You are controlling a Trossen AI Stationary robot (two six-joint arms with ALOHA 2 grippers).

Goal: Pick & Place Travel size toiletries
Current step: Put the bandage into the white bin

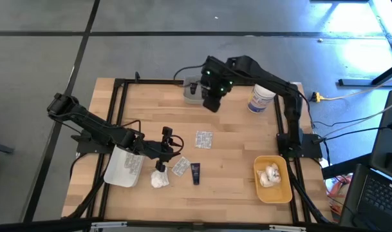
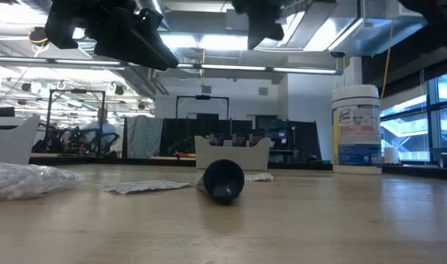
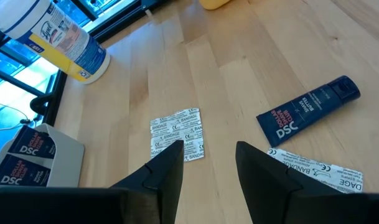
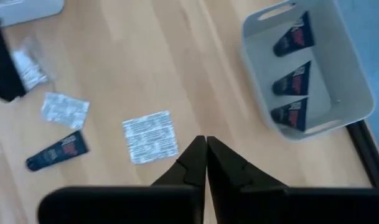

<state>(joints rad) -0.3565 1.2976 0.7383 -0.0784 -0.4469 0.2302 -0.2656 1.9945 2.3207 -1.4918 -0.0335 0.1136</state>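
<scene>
Two dark fingers point(image 3: 167, 174) of the left gripper point(image 3: 208, 165) stand apart over the pale wooden table point(image 3: 239, 74). A silvery square packet point(image 3: 177, 134) lies by them. A dark blue tube point(image 3: 308, 111) lies at three o'clock. A white jar with a blue label point(image 3: 58, 37) sits at ten o'clock.

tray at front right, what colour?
Yellow tray, holding white bundles; clearest in the high view.

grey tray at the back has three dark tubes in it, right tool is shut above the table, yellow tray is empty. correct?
Not quite. The yellow tray is not empty: the high view shows white puffy bundles lying in it. The rest holds: the grey tray has three dark tubes in it, and the right tool is shut above the table.
</scene>
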